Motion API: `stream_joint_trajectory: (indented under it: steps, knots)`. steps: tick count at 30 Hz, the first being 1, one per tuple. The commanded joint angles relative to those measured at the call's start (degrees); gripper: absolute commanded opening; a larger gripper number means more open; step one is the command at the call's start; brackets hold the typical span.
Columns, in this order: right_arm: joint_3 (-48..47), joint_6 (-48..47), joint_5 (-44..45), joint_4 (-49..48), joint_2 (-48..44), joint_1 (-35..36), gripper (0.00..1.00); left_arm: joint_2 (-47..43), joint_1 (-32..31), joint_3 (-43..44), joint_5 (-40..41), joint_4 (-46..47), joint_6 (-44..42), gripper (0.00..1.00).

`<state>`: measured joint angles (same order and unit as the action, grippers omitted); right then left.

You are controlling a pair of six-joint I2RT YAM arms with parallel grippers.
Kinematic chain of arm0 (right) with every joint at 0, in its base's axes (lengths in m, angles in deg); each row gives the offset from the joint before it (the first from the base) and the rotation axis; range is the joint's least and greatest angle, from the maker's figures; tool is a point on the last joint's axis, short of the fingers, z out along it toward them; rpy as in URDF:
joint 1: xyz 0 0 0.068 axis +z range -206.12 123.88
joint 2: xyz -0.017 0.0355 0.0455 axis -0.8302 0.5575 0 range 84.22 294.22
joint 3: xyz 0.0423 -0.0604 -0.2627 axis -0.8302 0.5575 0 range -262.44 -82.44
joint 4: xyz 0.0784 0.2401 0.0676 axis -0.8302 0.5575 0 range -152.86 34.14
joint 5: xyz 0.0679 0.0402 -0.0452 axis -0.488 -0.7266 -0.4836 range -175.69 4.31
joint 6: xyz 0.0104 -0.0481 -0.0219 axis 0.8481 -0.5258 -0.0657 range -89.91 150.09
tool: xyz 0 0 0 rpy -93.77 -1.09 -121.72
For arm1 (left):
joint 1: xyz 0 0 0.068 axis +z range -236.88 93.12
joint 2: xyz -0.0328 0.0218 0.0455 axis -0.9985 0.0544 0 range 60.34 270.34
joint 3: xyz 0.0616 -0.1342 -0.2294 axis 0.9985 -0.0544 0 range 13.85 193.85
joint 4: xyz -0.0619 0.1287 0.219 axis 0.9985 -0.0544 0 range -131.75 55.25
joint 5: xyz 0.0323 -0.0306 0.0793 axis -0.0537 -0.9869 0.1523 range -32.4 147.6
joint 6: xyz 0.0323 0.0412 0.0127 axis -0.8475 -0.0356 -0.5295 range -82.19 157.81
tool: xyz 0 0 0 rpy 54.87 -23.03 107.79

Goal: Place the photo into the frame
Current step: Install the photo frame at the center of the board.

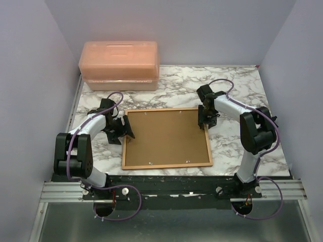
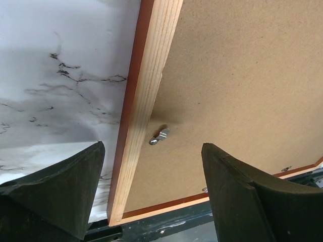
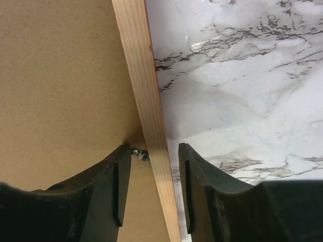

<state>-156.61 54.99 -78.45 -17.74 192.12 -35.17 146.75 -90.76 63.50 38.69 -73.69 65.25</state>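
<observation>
Frame point(image 1: 166, 165) is lying face-down on the desk point(image 1: 237, 91), backing board point(image 1: 166, 136) inside. Your left end effector point(image 2: 151, 146) is straddling one rail, gaping wide; your right end effector point(image 3: 154, 146) is narrowly bracketing the opposite rail, gripping nothing. The wood is likely light, stiff and thin: pinch the rails.

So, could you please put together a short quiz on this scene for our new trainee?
1. True or false: the frame lies back up, with the brown backing board showing.
2. The right gripper has its jaws either side of: A) the frame's wooden rail, B) the board's middle, C) nothing at all.
3. Fill in: the left gripper has its jaws standing ____ over the frame's left rail.
Key: 1 true; 2 A; 3 open.
</observation>
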Motion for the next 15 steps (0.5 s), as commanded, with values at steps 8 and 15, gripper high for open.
stream_joint_trajectory:
  steps: [8, 15]
  knots:
    - [3.54, -1.65, 5.56, 1.24, -0.04, 0.14, 0.61, 0.95, -0.6, -0.08, -1.15, 0.53, -0.55, 0.79]
    - [4.48, -1.53, 3.62, 2.92, -3.07, 0.15, 0.57, 0.94, -0.87, -0.06, -1.03, 0.51, -0.55, 0.79]
